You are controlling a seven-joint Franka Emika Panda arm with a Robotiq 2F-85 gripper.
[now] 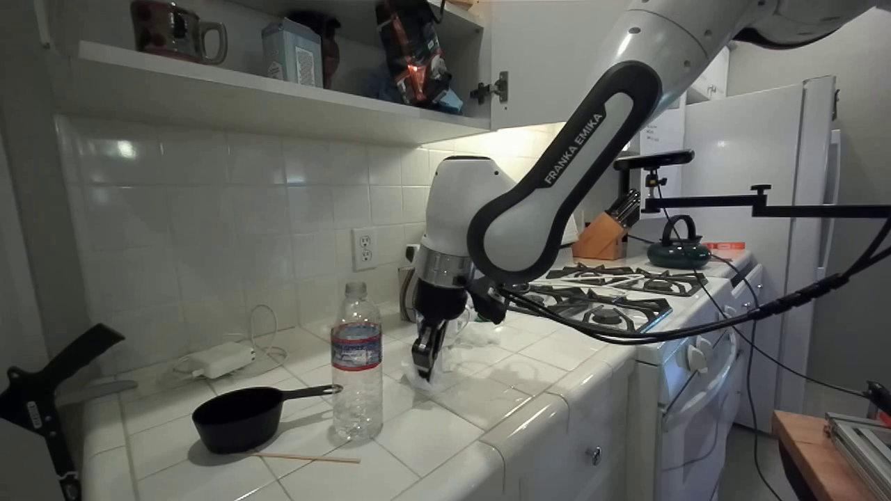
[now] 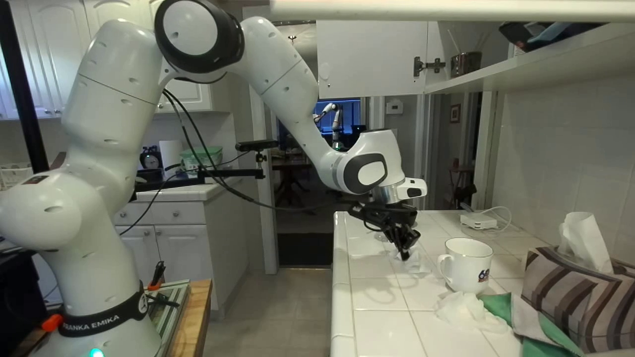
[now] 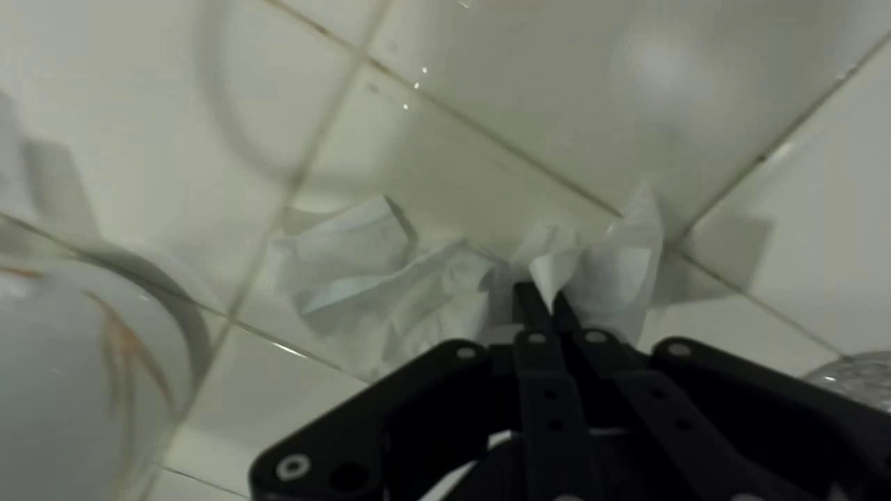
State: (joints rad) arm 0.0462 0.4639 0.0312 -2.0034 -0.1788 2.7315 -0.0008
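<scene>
The claw (image 3: 546, 299) is pinching one crumpled tissue (image 3: 445, 292) by a fold — thin paper probably offering little else to bite — and the rest is spreading on the tiled worktop (image 2: 377, 332), between one mug (image 2: 466, 267) and one bottle (image 1: 356, 396), both standing upright. A second wadded tissue (image 2: 469, 312) is lying just beside the mug. Farther out, one pan (image 1: 237, 421) is sitting flat-bottomed, presumably for stability — one thin stick (image 1: 306, 458) is lying near it.

White arm (image 1: 597, 147) with black-rimmed joints (image 2: 193, 35), FRANKA EMIKA lettering (image 1: 574, 148), black cables (image 1: 626, 339), black end effector (image 3: 547, 300), silvery screws (image 3: 293, 467).
</scene>
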